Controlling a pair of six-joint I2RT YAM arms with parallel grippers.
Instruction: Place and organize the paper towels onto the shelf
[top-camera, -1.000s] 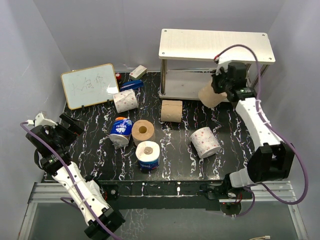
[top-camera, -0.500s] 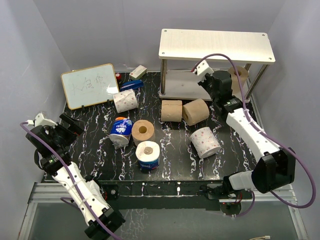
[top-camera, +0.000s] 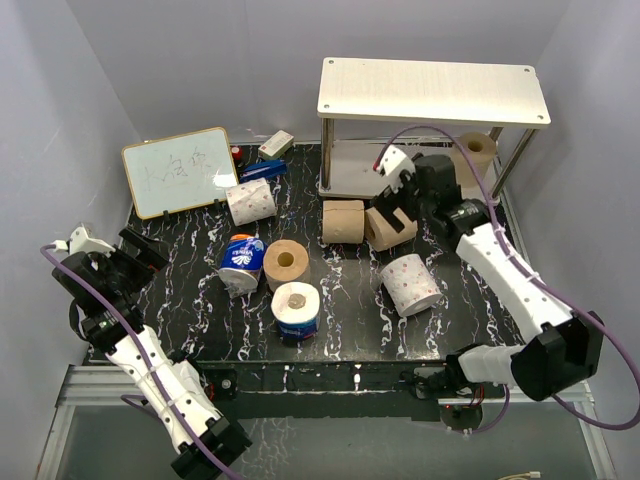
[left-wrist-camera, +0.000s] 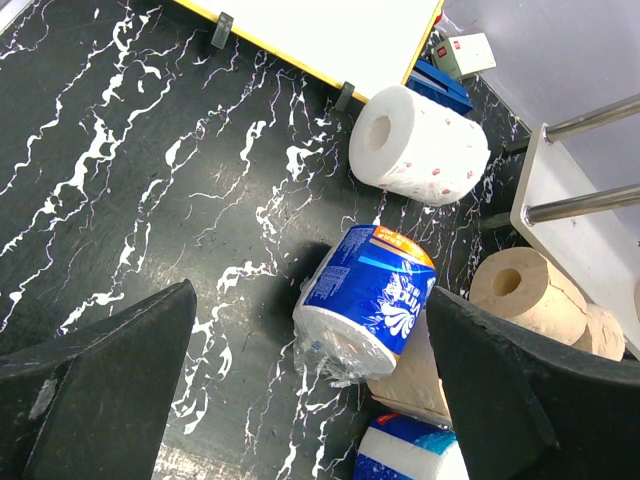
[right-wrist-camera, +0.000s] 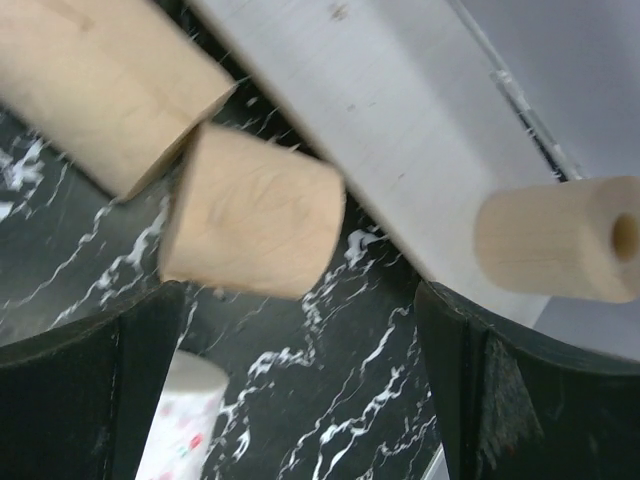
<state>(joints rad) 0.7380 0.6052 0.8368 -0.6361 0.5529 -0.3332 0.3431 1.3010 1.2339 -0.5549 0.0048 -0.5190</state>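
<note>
**Right arm.** We find the right gripper with its jaws set wide apart and nothing clamped between them. A first tan roll lies on its side on the black marbled table, directly below and ahead of the fingers. We cannot tell whether either finger touches it.

**Shelf.** The shelf stands at the far right of the table. A second tan roll stands upright on its lower board at the right end, close to the right front leg.

**Rolls on the table.**
- A third tan roll lies on its side just left of the first, and both are close in front of the shelf.
- A white patterned roll lies nearer the arms, apart from these two.
- At mid-table a fourth tan roll stands upright with its core facing up.
- A blue-wrapped roll lies just to its left.
- A blue-banded white roll stands just in front of it.
- A second patterned roll lies beside the lower right corner of the whiteboard.

**Left arm.** The left gripper hangs over the left side of the table with its jaws wide apart, holding nothing. The blue-wrapped roll lies ahead of it, untouched.
</note>
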